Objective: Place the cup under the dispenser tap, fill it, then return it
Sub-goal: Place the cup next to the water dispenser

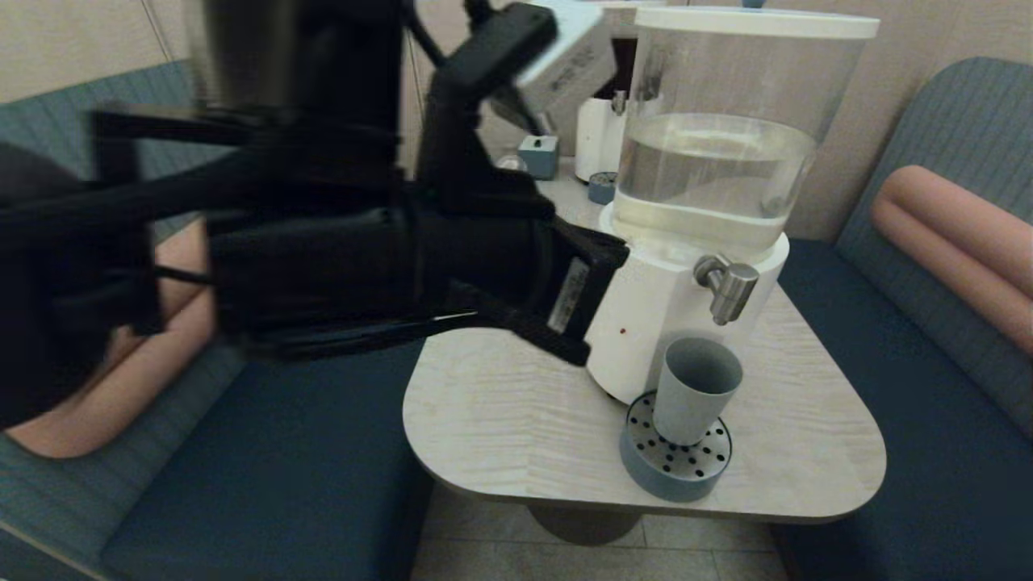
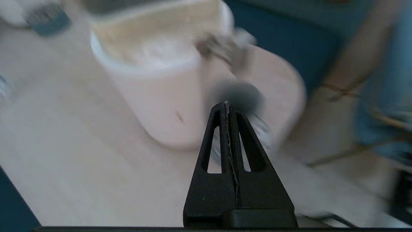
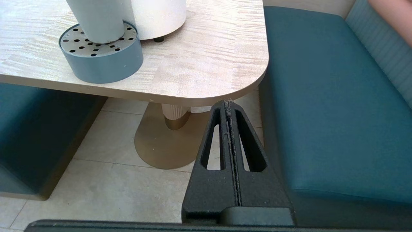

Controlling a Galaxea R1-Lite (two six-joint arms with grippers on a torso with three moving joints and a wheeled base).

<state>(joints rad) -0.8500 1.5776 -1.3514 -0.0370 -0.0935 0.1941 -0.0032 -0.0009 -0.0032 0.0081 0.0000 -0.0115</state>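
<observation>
The grey-blue cup (image 1: 694,391) stands upright on the round perforated drip tray (image 1: 646,470), directly below the brushed-metal dispenser tap (image 1: 729,286) of the large dispenser with a clear tank (image 1: 718,145). My left arm (image 1: 452,266) reaches across the head view, above the table and left of the dispenser's white base. The left gripper (image 2: 226,103) is shut and empty, its tip pointing at the blurred cup (image 2: 239,93). My right gripper (image 3: 228,102) is shut and empty, low beside the table's near corner. The cup (image 3: 96,19) and tray (image 3: 103,64) show above it.
The pale wood table (image 1: 500,420) has rounded corners and a pedestal foot (image 3: 161,141). At the back stand a slim dispenser (image 1: 601,129), a small blue box (image 1: 538,153) and a small tray (image 1: 601,187). Blue bench seats (image 1: 912,387) with pink bolsters (image 1: 960,234) flank the table.
</observation>
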